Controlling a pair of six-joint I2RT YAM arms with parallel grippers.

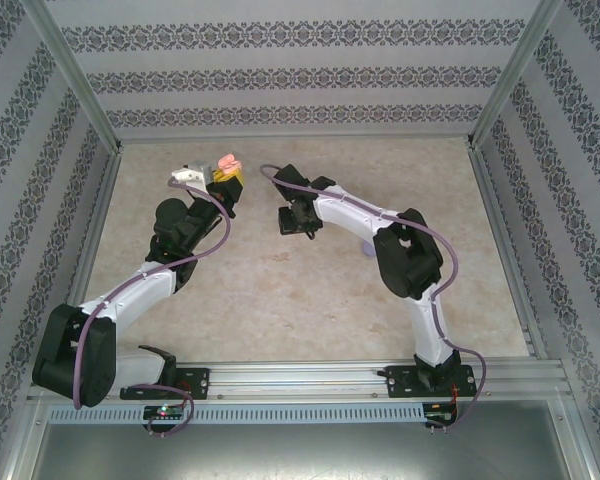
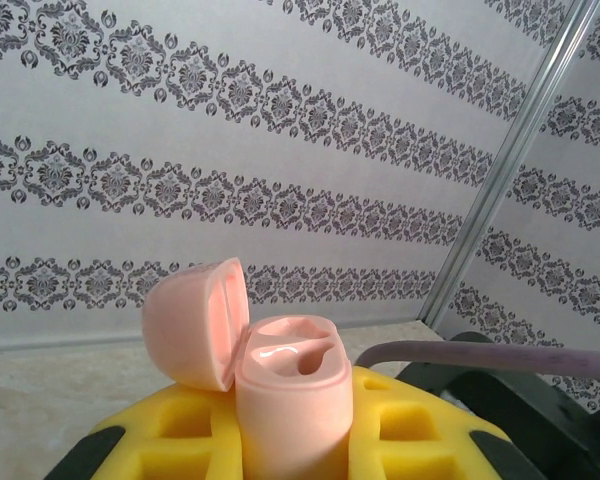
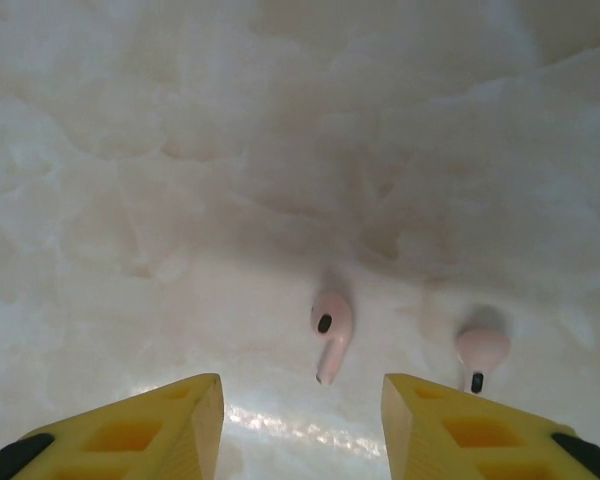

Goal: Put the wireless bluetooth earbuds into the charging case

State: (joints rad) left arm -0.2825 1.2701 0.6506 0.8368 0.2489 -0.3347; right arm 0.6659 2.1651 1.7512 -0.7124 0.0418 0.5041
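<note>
The pale pink charging case (image 2: 292, 400) stands upright between the yellow fingers (image 2: 420, 425) of my left gripper (image 2: 295, 445), which is shut on it. Its lid (image 2: 195, 320) hangs open to the left and both sockets look empty. From above, the case (image 1: 228, 162) is at the back of the table, left of centre. My right gripper (image 3: 302, 400) is open and low over the table (image 3: 130, 250). One pink earbud (image 3: 332, 325) lies just beyond the gap between its fingertips, stem toward me. A second pink earbud (image 3: 482, 350) lies past the right finger (image 3: 450, 425).
Patterned walls and metal frame posts (image 1: 80, 80) enclose the marbled table (image 1: 280, 300). A small purple object (image 1: 365, 248) peeks out from under the right arm. A purple cable (image 2: 500, 352) runs across the lower right of the left wrist view.
</note>
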